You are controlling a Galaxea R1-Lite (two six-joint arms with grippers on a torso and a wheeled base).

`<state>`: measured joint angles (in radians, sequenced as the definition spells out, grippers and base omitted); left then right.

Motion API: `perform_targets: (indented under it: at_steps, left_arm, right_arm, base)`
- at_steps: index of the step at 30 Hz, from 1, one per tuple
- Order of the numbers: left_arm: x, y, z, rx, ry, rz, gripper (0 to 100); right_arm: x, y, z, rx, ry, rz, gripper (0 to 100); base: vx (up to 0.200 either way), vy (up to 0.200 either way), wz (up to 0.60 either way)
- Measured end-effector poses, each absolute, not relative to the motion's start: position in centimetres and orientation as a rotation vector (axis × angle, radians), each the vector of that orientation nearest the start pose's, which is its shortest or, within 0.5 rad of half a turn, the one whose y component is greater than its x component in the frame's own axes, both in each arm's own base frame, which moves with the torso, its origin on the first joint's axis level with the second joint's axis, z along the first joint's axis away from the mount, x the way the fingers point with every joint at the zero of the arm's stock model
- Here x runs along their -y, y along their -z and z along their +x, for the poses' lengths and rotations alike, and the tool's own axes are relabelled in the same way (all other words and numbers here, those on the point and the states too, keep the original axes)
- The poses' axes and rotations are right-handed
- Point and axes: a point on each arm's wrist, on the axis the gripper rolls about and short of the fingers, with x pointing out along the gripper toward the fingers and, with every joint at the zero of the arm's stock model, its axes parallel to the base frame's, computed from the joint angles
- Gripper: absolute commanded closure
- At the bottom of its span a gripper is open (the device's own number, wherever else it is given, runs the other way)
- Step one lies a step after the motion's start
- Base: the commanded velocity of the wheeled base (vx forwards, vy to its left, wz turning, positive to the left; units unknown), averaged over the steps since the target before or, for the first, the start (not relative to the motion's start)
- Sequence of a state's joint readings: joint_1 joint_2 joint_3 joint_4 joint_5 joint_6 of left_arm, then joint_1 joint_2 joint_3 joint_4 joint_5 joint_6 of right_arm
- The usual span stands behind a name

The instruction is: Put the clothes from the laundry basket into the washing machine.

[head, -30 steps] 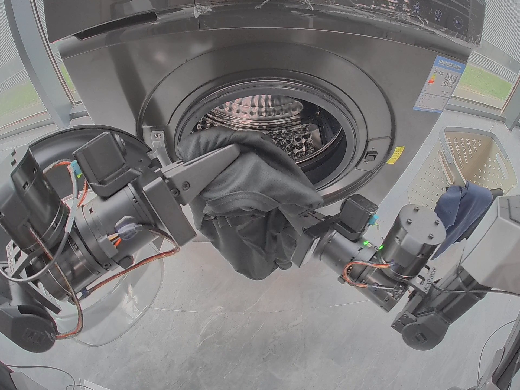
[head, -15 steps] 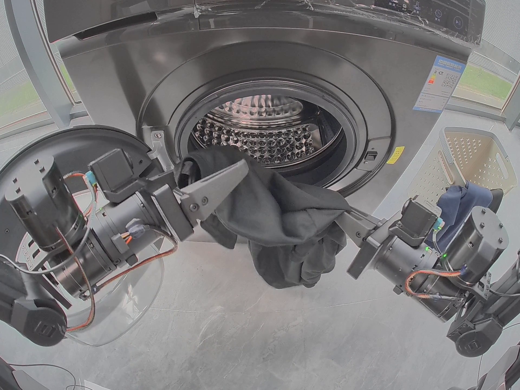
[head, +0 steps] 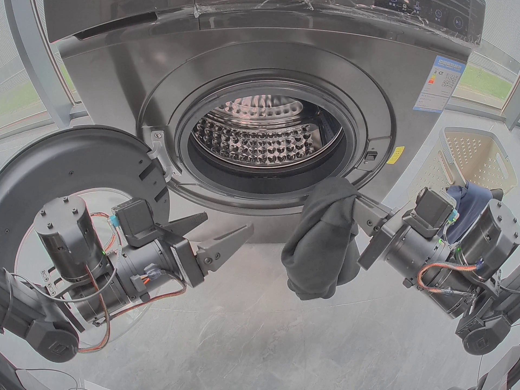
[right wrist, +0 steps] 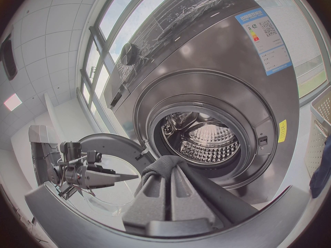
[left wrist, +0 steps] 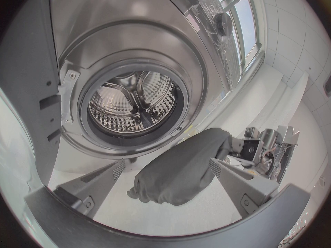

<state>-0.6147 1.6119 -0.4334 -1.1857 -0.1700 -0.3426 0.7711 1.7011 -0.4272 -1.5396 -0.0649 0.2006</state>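
Head view: dark garment (head: 322, 245) in right fingers (head: 372, 211), outside washing machine (head: 271, 55).

The dark grey garment (head: 323, 239) hangs bunched from the closed right pincer (head: 358, 206), just below the lower right rim of the drum opening of the washing machine (head: 260, 50). The machine's round door (head: 81, 158) stands swung open at the left. The cream perforated laundry basket (head: 476, 158) stands right of the machine, a blue garment (head: 471, 201) draped over its rim.

Left arm (head: 81, 255), right arm (head: 433, 253): dark grey cylinders, screw-ringed motor caps, orange cable loops, teal connector tabs. Left claw (head: 228, 222), right claw (head: 362, 207): grey wedge fingers (head: 222, 245), textured pads (left wrist: 119, 168), bolt heads on sides.
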Motion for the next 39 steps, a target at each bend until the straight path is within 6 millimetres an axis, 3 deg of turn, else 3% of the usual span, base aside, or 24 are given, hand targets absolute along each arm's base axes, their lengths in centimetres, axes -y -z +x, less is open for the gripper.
perform_targets:
  at_steps: [11,17,26,32,39]
  left_arm:
    - [15.3,-14.2,18.6,-0.245,0.837,-0.289,0]
    - [15.7,-12.9,18.6,-0.247,0.849,-0.282,0]
    - [16.8,-10.3,20.4,-0.205,0.837,-0.273,0]
    - [17.6,-7.6,22.1,-0.252,0.806,-0.229,0]
    - [17.9,-6.1,24.3,-0.26,0.753,-0.222,0]
  right_arm:
    - [-20.0,-19.8,21.6,0.255,-0.627,0.347,100]
    - [-21.4,-20.2,23.1,0.281,-0.612,0.362,100]
    - [-22.3,-20.5,23.8,0.296,-0.616,0.374,100]
    - [-22.3,-20.8,23.5,0.303,-0.621,0.382,100]
    - [-22.0,-21.1,23.0,0.307,-0.626,0.387,100]
  base:
    - [0.0,0.0,0.0]
    - [0.0,0.0,0.0]
    - [0.0,0.0,0.0]
    - [0.0,0.0,0.0]
    - [0.0,0.0,0.0]
